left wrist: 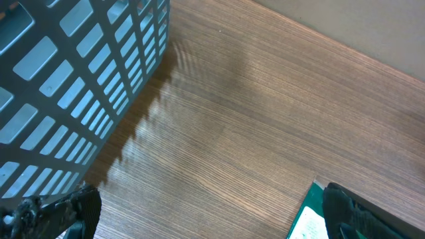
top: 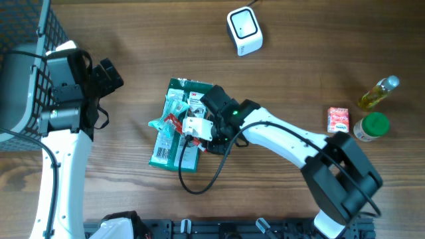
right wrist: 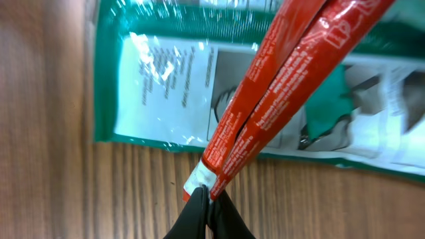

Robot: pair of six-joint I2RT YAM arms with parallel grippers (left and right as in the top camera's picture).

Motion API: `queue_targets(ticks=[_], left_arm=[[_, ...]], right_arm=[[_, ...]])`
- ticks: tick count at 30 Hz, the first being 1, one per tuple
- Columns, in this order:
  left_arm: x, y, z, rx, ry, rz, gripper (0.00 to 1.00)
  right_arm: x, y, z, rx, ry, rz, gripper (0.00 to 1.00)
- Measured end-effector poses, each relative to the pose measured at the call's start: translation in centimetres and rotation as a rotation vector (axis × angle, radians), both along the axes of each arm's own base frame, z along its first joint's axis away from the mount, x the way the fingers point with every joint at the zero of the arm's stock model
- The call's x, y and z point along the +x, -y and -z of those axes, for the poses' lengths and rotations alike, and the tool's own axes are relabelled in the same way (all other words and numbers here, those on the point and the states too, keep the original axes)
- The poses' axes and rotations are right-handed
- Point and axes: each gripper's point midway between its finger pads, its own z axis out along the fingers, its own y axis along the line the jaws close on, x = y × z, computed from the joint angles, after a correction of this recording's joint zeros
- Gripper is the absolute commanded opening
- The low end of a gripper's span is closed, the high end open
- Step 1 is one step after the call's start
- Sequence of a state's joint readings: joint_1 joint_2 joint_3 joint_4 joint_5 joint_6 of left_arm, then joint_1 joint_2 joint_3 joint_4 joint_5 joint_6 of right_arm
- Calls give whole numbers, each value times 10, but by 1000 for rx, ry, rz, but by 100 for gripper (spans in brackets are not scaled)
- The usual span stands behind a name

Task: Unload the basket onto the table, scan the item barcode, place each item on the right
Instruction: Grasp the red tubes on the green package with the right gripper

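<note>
Overhead: one white scanner [top: 244, 30], one green packet [top: 164, 150] at centre of surface [top: 319, 60], one bottle [top: 378, 91], one red carton [top: 338, 120], one green-capped jar [top: 373, 126], one basket [top: 26, 40]. Left wrist: left fingers [left wrist: 362, 214] wide apart, holding nothing, near basket. Right wrist: right fingers [right wrist: 199, 219] pinched together on end of one red sachet [right wrist: 279, 86] over green packet.

- One white barcode scanner [top: 244, 30], standing on the table.
- One flat green-edged packet [top: 174, 151] with printed white panels.
- One red stick packet [right wrist: 299, 79], over the green packet.
- One small pink carton [top: 338, 120].
- One slim bottle of yellow liquid [top: 377, 93].
- One jar with a green lid [top: 372, 126].
- One grey lattice basket [top: 14, 79].
- Two robot arms: the left arm [top: 63, 99] and the right arm [top: 285, 141].
</note>
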State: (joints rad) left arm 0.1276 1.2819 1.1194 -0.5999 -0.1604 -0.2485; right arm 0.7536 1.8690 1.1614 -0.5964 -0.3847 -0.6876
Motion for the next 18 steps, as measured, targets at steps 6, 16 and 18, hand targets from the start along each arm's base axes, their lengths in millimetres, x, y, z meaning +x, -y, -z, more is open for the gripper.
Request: queue_targets(ticks=[6,16,18], left_arm=[[0,0,0,0,0,0,100],[0,0,0,0,0,0,100],[0,0,0,0,0,0,100]], right_arm=[[-3,6,29,-56,-40,-3,24],[-3,5,29,-53,-39,-3,31],[-3,5,28,-57,-43,-3,33]])
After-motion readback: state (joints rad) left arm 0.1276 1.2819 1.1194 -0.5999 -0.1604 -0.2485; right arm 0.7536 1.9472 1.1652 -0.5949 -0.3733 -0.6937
